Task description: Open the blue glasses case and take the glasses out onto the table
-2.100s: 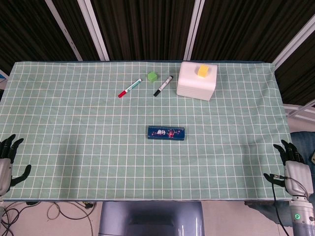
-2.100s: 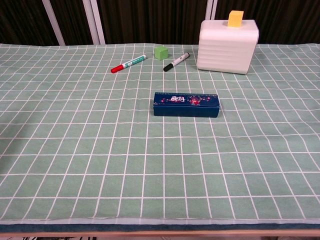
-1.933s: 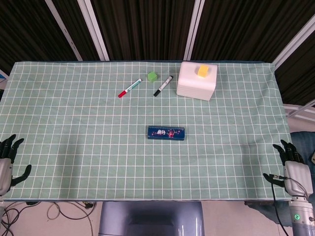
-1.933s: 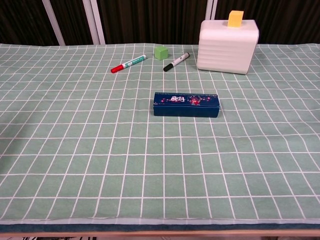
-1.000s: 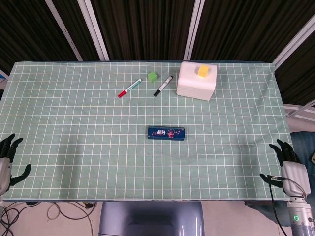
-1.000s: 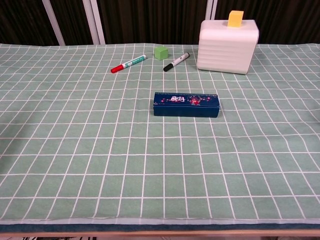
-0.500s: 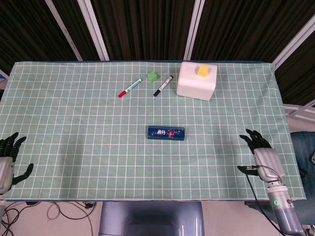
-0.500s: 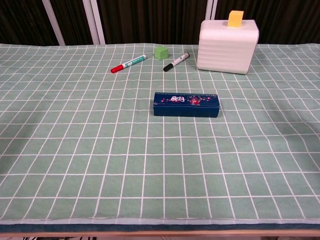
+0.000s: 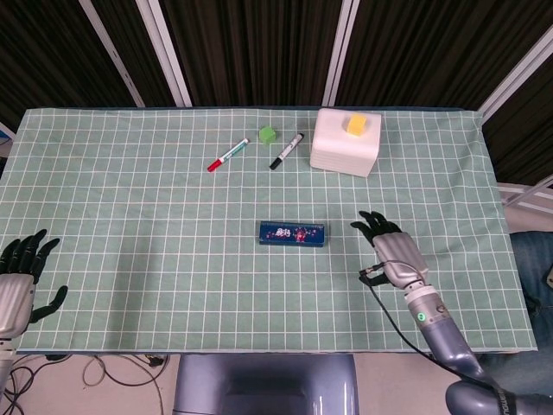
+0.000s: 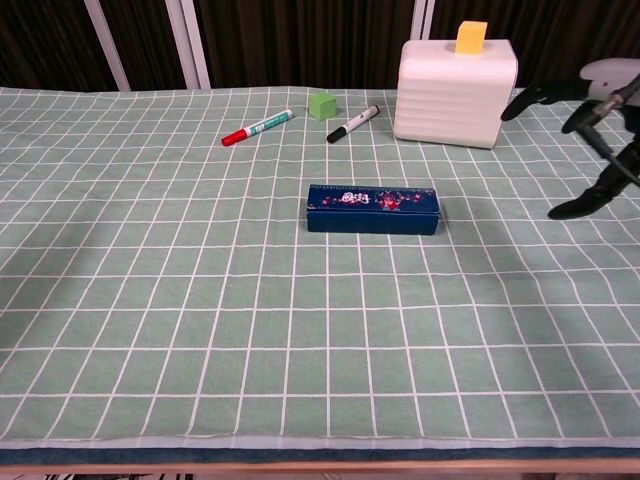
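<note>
Head view: blue glasses case, lid closed, flat near the tabletop's centre, long side parallel to the near edge. Right hand just right of the case, not touching it, fingers spread and empty; also visible at the right border of the chest view. Left hand at the near left corner, fingers apart, holding nothing. Toward the far edge: red-capped marker, green cube, black-capped marker, white box bearing a yellow block. Green checked cloth over the whole tabletop.
</note>
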{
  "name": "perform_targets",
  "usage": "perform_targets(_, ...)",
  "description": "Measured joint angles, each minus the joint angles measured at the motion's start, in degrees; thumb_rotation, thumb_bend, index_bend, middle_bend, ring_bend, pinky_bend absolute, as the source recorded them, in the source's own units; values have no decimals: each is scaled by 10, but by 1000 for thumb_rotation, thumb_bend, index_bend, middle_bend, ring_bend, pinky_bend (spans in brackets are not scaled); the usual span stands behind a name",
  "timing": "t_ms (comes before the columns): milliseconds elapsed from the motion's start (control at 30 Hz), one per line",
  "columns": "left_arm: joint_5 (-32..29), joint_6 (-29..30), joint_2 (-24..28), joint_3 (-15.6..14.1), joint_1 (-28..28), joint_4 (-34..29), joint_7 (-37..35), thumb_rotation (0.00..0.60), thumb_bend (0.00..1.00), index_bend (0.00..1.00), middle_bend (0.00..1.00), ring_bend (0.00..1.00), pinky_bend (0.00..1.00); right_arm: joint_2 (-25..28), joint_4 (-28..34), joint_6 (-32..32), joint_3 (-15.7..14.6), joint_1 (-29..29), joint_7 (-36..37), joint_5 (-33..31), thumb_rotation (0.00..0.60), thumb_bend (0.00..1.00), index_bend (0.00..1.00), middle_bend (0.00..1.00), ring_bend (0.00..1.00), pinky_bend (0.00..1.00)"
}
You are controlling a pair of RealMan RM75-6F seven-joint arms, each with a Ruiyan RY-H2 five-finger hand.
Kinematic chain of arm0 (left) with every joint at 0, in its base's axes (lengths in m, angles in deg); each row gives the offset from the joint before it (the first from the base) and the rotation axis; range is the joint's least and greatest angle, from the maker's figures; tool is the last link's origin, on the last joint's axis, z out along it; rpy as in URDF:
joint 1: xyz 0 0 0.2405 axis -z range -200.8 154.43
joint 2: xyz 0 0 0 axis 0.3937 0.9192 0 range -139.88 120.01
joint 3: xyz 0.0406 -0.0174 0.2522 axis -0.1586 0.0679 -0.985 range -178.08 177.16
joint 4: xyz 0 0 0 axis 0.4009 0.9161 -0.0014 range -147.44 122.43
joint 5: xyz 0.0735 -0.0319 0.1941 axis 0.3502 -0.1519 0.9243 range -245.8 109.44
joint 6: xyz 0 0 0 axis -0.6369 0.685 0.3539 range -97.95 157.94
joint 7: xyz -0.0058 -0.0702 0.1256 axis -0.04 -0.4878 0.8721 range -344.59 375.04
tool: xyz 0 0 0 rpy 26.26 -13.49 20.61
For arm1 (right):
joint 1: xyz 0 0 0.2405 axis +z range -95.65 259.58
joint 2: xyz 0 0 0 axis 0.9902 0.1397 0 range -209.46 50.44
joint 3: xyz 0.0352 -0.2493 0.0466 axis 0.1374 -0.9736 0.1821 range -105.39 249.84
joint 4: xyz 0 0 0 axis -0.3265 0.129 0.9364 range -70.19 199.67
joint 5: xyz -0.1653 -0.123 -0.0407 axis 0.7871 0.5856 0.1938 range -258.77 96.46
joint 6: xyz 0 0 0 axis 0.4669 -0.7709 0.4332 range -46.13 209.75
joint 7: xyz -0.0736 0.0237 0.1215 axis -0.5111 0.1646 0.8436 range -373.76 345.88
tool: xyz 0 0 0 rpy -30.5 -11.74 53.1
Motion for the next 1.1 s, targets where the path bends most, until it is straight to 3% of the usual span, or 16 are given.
perform_targets(200,-16,-6,1,3,0,-8,5,600,307,97,0,0,0,-79,-19,-5,18,74,-93,-99,600,179,202,127,32,186)
perform_targets(333,-18,-9,0,2,1,-10,11,600,307,97,0,0,0,-132,-51,-14,37,134,-144,-163,600,260,218,166,48,186)
perform_targets(533,-25,-14,1,2,2,-14,13,600,307,97,0,0,0,-181,-99,-24,61,207,-197,-238,600,267,240,176,48,186)
perform_targets(733,-36,-21,1,3,4,-17,18,600,307,97,0,0,0,-240,-176,-28,82,257,-208,-306,600,357,294,227,51,186)
perform_targets(867,-48,-27,1,5,6,-23,24,600,307,97,0,0,0,-273,-215,-35,88,277,-203,-318,600,402,327,250,52,186)
perform_targets(1100,-56,-34,5,7,7,-28,17,600,307,97,0,0,0,-302,-242,-51,93,309,-221,-350,600,407,332,255,52,186)
